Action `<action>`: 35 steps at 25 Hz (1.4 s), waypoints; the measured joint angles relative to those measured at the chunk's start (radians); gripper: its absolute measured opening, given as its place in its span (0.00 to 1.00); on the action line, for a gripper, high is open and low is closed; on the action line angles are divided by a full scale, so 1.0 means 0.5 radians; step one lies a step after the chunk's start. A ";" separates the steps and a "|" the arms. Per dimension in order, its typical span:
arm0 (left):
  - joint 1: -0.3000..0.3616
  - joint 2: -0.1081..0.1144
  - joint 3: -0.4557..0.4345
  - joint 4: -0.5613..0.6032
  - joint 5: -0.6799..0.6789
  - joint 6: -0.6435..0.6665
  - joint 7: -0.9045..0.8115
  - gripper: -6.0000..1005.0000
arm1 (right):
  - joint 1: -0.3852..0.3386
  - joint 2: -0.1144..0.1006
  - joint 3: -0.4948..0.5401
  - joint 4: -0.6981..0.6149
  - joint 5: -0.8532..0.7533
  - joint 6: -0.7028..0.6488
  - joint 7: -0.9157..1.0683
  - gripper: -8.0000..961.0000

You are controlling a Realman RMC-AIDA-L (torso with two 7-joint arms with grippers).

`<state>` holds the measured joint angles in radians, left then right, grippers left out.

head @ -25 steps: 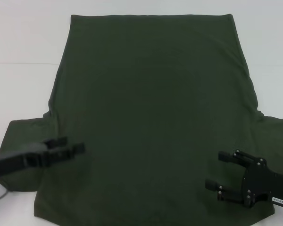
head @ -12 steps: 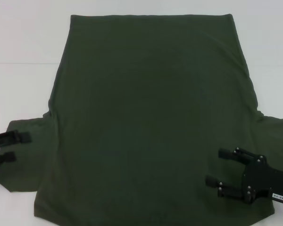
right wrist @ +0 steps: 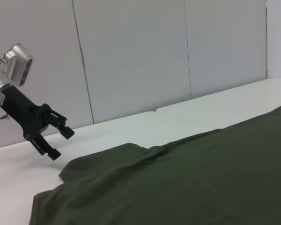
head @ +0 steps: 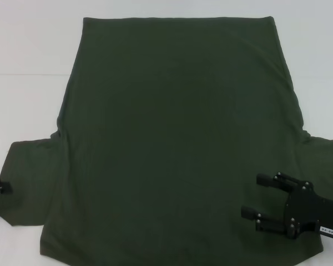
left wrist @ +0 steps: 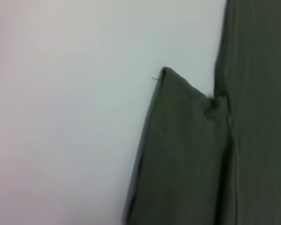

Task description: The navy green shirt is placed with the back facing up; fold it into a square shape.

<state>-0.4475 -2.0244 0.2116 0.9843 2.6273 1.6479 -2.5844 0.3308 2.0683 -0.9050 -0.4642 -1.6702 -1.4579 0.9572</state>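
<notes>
Well, starting at the table's (head: 28,50) left edge, my left gripper (right wrist: 49,137) hung above the tabletop just off the near left sleeve (head: 28,180), touching no cloth; the right wrist view showed its fingers spread, nothing between them. Moving across, the navy green shirt (head: 172,138) lay flat, back up, covering most of the table's middle, its straight hem toward the far edge and both sleeves spread out toward the near corners. I saw no fold in it anywhere. Over by the near right corner, my right gripper (head: 255,199) hovered over the cloth near the right sleeve (head: 324,158), fingers apart and empty. My judgement: the folding had not begun. Both sleeves had to come in and the body had to be doubled over to make a square.
</notes>
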 joint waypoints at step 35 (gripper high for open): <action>-0.088 0.035 -0.031 -0.290 0.063 -0.206 -0.025 0.91 | -0.002 0.002 0.000 -0.001 -0.001 -0.004 0.000 0.92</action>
<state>-0.4914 -2.0070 0.1960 0.8392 2.6586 1.5449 -2.5968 0.3298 2.0692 -0.9050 -0.4649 -1.6705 -1.4601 0.9572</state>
